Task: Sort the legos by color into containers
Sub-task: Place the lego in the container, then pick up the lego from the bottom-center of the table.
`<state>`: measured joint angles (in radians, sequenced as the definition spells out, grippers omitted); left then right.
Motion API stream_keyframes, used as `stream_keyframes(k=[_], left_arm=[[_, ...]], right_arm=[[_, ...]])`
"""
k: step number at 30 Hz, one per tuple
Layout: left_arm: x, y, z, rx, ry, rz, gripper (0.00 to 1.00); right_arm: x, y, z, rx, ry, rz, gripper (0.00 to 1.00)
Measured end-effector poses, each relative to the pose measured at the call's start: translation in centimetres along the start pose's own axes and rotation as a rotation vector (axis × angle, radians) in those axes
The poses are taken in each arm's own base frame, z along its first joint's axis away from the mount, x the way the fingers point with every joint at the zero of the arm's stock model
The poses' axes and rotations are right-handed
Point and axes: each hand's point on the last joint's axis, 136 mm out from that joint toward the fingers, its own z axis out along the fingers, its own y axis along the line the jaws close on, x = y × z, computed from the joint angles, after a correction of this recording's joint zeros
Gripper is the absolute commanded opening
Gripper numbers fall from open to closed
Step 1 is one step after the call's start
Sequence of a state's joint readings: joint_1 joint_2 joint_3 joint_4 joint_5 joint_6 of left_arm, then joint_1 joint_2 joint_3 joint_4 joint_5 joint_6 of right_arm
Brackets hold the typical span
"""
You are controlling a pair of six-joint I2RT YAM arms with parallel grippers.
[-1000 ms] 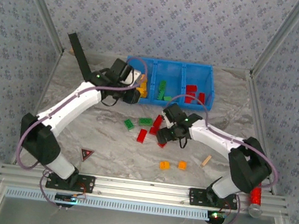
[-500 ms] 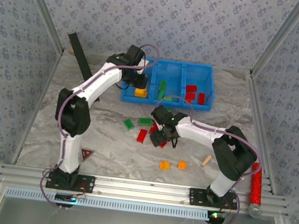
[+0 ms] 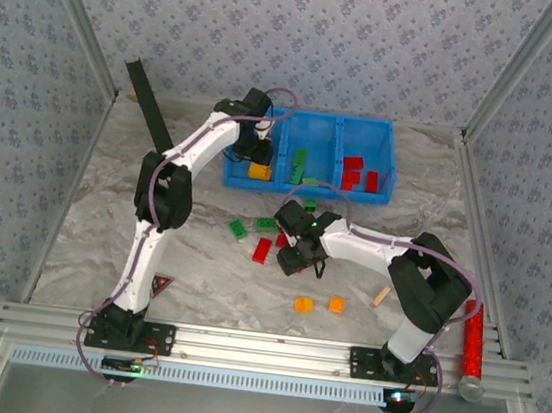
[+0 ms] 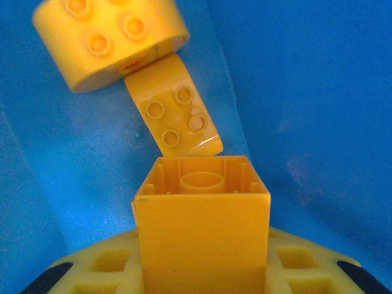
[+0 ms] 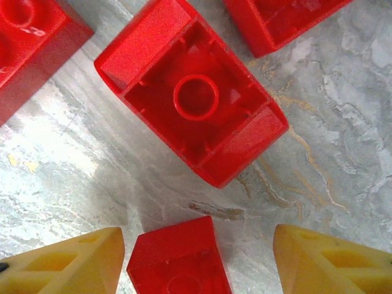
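Marble top; right hand wide around cropped red brick, left hand tight on yellow brick

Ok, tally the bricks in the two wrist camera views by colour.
Yellow legos: 3, one of them gripped in the left end effector
Red legos: 4, on the table
Total: 7

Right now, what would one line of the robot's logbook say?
left gripper: shut on yellow brick over blue tray | right gripper: open, straddling red brick on table
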<state>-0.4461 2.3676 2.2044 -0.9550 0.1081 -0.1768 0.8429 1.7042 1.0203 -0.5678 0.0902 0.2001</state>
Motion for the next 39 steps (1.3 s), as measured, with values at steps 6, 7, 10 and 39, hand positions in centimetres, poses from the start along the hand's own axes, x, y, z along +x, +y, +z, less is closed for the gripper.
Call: stream_keyframes(k=[6,7,10,39], left_arm=[[-0.2,0.0,0.6,0.003,0.008,-0.010,0.28],[-0.2,0.0,0.8,0.003,0.010,-0.012,0.29],[0.1,0.1,1.3,0.000,0.024,-0.019,0.33],[3.7,-3.7,-17.8,0.000,-0.255,0.097,0.55]], right_arm=[[0.9,0.1,0.5,0.003,0.029,0.007,0.56],[1.0,0.1,0.5,0.005,0.036,0.009,0.53],[1.4,0.1,0.6,0.003,0.046,0.012,0.45],[-1.3,-14.8,-11.8,0.078,-0.266,0.505,0.27]])
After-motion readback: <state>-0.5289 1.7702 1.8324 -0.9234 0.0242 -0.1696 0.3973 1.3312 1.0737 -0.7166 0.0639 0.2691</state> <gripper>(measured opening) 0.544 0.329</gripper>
